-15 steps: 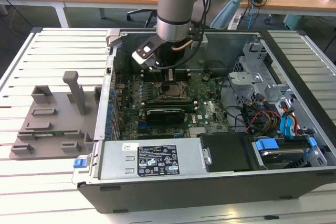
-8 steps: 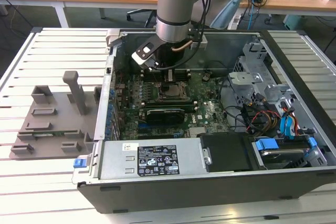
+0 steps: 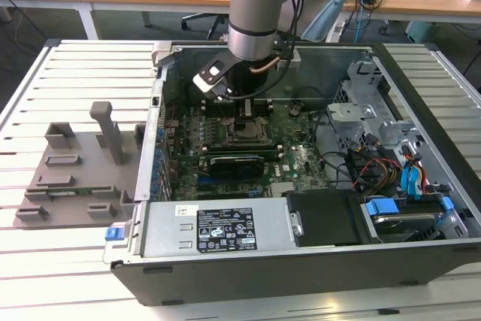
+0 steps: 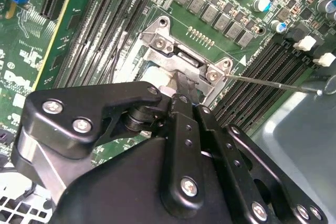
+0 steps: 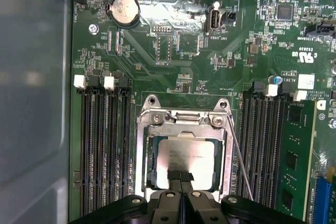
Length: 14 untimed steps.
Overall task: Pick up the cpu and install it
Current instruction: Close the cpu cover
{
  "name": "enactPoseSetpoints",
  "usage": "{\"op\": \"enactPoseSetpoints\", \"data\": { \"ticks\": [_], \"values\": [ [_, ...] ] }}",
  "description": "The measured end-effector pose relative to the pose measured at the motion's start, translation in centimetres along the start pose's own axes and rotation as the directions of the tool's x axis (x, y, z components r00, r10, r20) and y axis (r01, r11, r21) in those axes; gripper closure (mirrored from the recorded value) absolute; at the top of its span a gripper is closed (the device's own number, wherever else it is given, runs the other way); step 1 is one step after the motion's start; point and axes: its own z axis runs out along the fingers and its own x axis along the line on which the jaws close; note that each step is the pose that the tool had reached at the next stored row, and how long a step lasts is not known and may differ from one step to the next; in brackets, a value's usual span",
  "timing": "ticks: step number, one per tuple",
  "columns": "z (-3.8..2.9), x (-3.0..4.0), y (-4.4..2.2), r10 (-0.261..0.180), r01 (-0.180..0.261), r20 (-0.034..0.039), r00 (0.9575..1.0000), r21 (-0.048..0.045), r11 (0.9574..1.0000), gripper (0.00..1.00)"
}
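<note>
While the cpu lies flat inside the socket frame within the open computer case, the fingers are pressed together, gripping nothing. Their tips sit over the cpu's edge.

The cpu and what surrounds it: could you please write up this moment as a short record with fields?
cpu: lies flat inside the socket frame, silvery top showing
socket frame: metal, surrounds the cpu; thin lever rod beside it
end effector: fingers together, tips over one edge of the cpu
contact: cannot tell whether the tips touch the cpu
arm: reaches down into the open computer case
grey tray: on the slatted table, at the exterior view's left of the case
</note>
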Motion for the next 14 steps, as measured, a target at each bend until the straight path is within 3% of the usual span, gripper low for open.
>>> {"op": "enactPoseSetpoints", "data": {
  "ticks": [6,12,14],
  "values": [
    [-1.12,-0.05,0.06,0.000,0.000,0.0002,1.0000,0.0001,1.0000,0.89],
    [-2.81,-0.10,-0.02,0.000,0.000,0.0003,1.0000,0.0002,1.0000,0.89],
    [-5.51,-0.19,-0.15,0.000,0.000,0.0007,1.0000,0.0001,1.0000,0.89]
  ]
}}
